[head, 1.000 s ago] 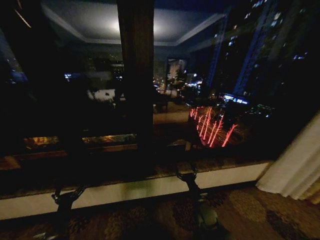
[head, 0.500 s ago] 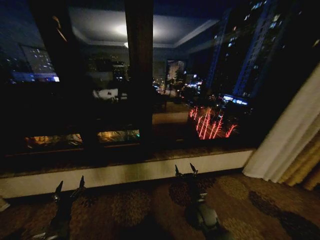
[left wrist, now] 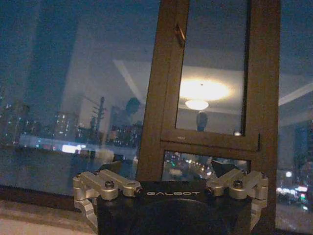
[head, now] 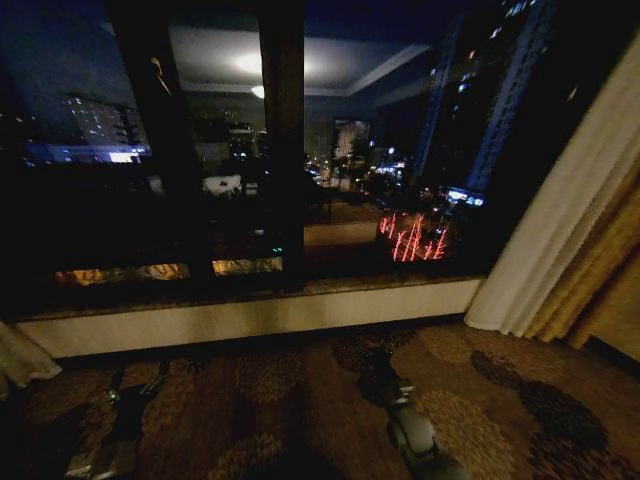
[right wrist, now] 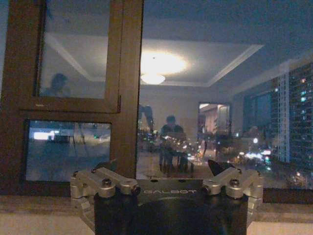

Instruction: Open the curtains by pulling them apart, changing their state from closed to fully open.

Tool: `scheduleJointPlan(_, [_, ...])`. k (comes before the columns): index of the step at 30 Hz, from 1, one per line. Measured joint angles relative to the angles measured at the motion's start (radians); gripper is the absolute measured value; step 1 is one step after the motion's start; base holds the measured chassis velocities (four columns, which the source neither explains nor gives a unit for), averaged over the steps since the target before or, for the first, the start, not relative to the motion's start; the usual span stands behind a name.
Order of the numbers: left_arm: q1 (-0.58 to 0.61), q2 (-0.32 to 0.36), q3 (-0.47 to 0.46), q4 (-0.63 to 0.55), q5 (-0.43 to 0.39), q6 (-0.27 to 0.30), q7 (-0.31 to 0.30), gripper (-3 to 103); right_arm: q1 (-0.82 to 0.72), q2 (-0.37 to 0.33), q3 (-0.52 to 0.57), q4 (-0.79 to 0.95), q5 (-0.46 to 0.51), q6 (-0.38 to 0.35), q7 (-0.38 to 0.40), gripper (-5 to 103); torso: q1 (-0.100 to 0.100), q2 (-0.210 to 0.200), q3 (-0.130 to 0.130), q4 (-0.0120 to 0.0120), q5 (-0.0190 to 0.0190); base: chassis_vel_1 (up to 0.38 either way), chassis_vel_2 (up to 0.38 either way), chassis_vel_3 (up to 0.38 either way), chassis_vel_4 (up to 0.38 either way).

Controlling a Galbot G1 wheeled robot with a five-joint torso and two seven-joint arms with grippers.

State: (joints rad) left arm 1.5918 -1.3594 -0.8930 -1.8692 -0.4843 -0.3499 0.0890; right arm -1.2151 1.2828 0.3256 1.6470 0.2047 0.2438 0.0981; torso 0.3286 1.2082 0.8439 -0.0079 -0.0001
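**A:** How do the jaws look?

**B:** Both pairs are spread wide and hold nothing. In each wrist view the two dark tips stand far apart, with the window between them. The left gripper [head: 135, 385] is low on the left, over the carpet [head: 300, 400]. The right gripper [head: 380, 362] is low too, a bit right of the middle. Neither one touches any cloth.

**A:** Where are the curtains?

**B:** They are pulled to the sides. The right curtain [head: 560, 230] is bunched at the far right and slants down to the floor by the window ledge [head: 250, 318]. Just beside it, on its right, hangs a thicker yellow drape [head: 600, 270]. A small bit of the left curtain [head: 20, 358] shows at the far left edge, low by the floor.

**A:** And in the middle?

**B:** The big dark window [head: 400, 150] is bare. A dark window post [head: 282, 150] stands up in it. In the glass you can see city lights, some red glowing lines, and the shine of a ceiling lamp [head: 250, 62].

**A:** Are the grippers near the curtains?

**B:** No. Both are well apart from them, facing the glass.
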Motion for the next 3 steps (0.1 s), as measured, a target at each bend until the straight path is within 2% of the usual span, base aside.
scheduleJointPlan(2, [0.0, 0.0, 0.0, 0.0, 0.0, 0.0, 0.0, 100, 0.0, 0.0, 0.0, 0.0, 0.0, 0.0, 0.0, 100, 0.0, 0.0, 0.0, -0.0001, 0.0001, 0.098, -0.076, -0.125, 0.113])
scheduleJointPlan(3, [0.0, 0.0, 0.0, 0.0, 0.0, 0.0, 0.0, 100, 0.0, 0.0, 0.0, 0.0, 0.0, 0.0, 0.0, 100, 0.0, 0.0, 0.0, -0.0001, 0.0001, 0.064, -0.076, -0.05, 0.081])
